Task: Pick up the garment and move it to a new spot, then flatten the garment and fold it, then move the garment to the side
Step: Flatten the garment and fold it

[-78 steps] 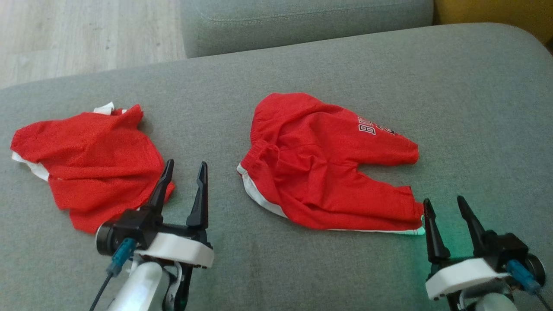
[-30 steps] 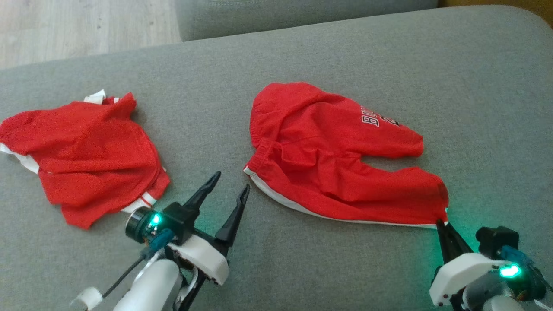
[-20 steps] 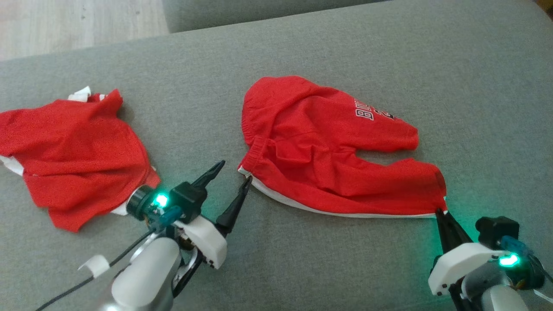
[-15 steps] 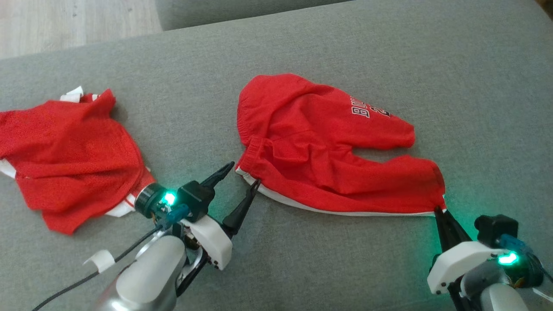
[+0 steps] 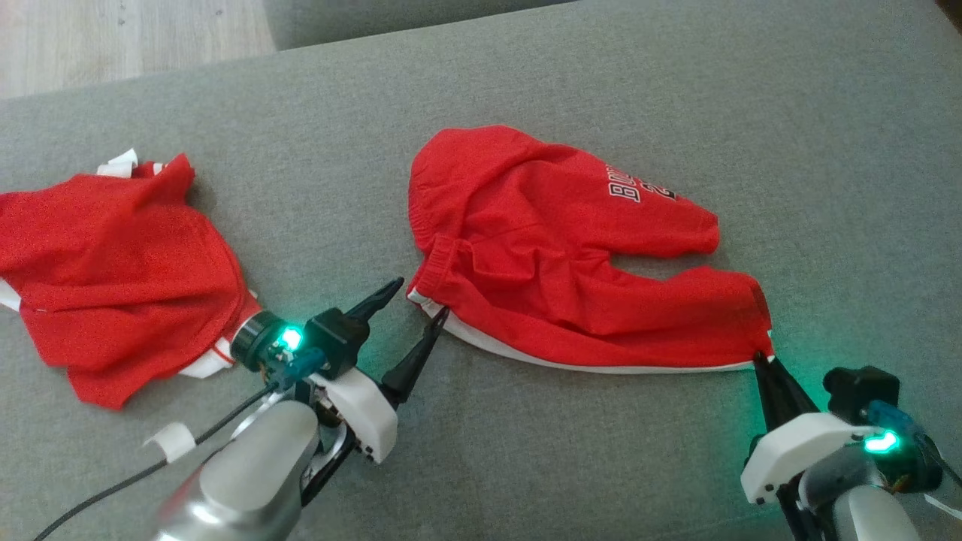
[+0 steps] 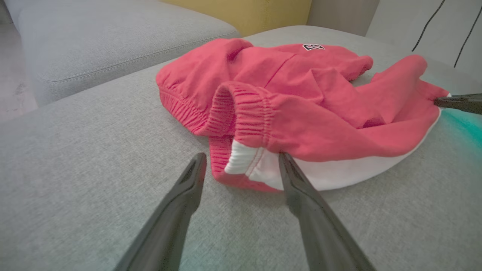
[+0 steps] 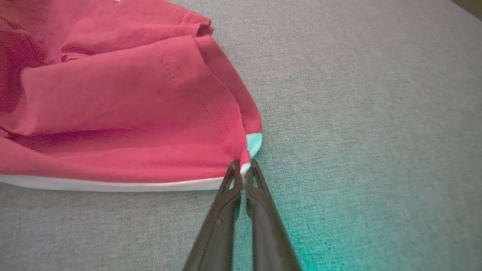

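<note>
One of two grasps is in place on the red shorts (image 5: 556, 255), which lie crumpled at the centre of the head view, directly on the grey sofa cushion (image 5: 751, 113). At the lower right, the right gripper (image 5: 759, 362) has its fingers clenched on the hem corner (image 7: 245, 165) of the nearer leg. The right wrist view shows cloth pinched between the tips. At the lower centre-left, the left gripper (image 5: 419, 299) has its fingers spread to either side of the elastic waistband (image 6: 244, 113) corner. One tip touches the white lining there, and no grasp is made.

Progress, as judged: the pick-up step is at its start. The shorts are not lifted, the waistband is turned over on itself, and the legs are splayed and wrinkled. Closing the left fingers, lifting, relocating, flattening, folding and setting aside all remain.

Containers: none serves in this scene. A second red garment (image 5: 120, 263) lies loose on the cushion at the left of the frame, well apart from the shorts. Pale wood floor (image 5: 113, 37) occupies the upper left.
</note>
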Robot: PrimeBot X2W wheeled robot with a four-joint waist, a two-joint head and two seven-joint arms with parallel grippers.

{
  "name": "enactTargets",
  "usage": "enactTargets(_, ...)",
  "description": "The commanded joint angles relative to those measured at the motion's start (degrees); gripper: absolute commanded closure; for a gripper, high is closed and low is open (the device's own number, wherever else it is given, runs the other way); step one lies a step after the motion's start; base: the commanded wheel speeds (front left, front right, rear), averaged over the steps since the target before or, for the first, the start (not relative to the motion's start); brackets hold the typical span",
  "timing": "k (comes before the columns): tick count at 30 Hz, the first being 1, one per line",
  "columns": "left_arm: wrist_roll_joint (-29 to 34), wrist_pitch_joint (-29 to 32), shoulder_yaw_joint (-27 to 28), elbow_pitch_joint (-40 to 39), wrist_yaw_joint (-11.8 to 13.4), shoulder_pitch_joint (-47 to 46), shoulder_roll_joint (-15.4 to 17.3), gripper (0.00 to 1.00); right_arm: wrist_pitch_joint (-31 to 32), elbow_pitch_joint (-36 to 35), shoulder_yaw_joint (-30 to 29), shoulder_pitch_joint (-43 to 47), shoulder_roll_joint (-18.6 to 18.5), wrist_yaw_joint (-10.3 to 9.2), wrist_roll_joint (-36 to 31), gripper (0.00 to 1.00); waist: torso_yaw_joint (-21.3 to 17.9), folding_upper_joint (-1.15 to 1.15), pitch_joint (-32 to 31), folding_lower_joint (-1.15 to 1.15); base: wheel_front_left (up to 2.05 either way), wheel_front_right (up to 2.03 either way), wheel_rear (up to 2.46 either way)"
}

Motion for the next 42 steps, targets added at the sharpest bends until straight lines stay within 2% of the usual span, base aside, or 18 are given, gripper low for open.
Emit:
enactTargets(1, -0.6, -0.6, 1.2, -0.9, 0.1, -3.0, 1.3, 0.00, -0.6, -1.6, 1.4, -1.4, -0.4, -0.04, 0.0, 1.00, 0.0, 0.00, 0.1, 0.00, 0.00, 0.00, 0.00)
enactTargets(2, -0.8, -0.7, 0.8, -0.8, 0.1, -3.3, 1.3, 0.00, -0.6, -1.6, 1.4, -1.5, -0.4, -0.04, 0.0, 1.00, 0.0, 0.00, 0.2, 0.00, 0.00, 0.00, 0.00)
enactTargets(3, -1.1, -0.7, 0.4, -0.7, 0.1, -3.6, 1.3, 0.11, -0.6, -1.6, 1.4, -1.5, -0.4, -0.04, 0.0, 1.00, 0.0, 0.00, 0.3, 0.00, 0.00, 0.00, 0.00)
enactTargets(4, -1.5, -0.7, 0.0, -0.6, 0.1, -3.8, 1.3, 1.00, -0.6, -1.6, 1.4, -1.5, -0.4, -0.04, -0.1, 1.00, 0.0, 0.00, 0.4, 0.00, 0.00, 0.00, 0.00)
enactTargets(10, -2.8, -1.9, -1.6, -0.3, 0.1, -4.8, 1.9, 1.00, -0.8, -1.5, 1.2, -1.8, -0.4, -0.04, -0.1, 1.00, 0.5, 0.00, 0.1, 0.00, 0.00, 0.00, 0.00)
enactTargets(13, -3.1, -2.5, -1.4, -0.4, 0.2, -4.4, 2.4, 1.00, -0.4, -1.5, 1.4, -2.3, -0.4, -0.04, 2.2, 1.00, 1.0, 0.00, -1.1, 0.00, 0.00, 0.00, 0.00)
enactTargets(20, -5.0, -2.5, 0.4, -4.3, 0.6, -4.3, 4.1, 1.00, 1.4, -6.8, 2.8, -5.9, -0.4, -0.04, 6.0, 1.00, 2.0, 0.00, -5.5, 0.00, 0.00, 0.00, 0.00)
enactTargets(26, -6.3, 3.1, 1.9, -10.4, 0.5, -10.1, 7.3, 1.00, 7.5, -12.7, 4.5, -14.3, -2.1, -0.04, 8.6, 1.00, 2.1, 0.00, -9.1, 0.00, 0.00, 0.00, 0.00)
enactTargets(32, -8.6, 9.0, 3.6, -13.4, 0.3, -18.6, 10.1, 1.00, 11.3, -12.8, 5.9, -27.1, -4.9, -0.04, 10.7, 1.00, 1.4, 0.00, -11.9, 0.00, 0.00, 0.00, 0.00)
enactTargets(37, -9.8, 9.4, 5.9, -13.7, 0.4, -23.4, 10.7, 1.00, 10.1, -10.5, 3.8, -34.2, -5.7, -0.04, 10.4, 1.00, 1.4, 0.00, -12.8, 0.00, 0.00, 0.00, 0.00)
enactTargets(42, -11.1, 7.7, 8.0, -14.9, 2.4, -23.7, 9.9, 1.00, 8.7, -8.3, 2.4, -36.2, -6.3, -0.04, 9.3, 1.00, 2.0, 0.00, -13.9, 0.00, 0.00, 0.00, 0.00)
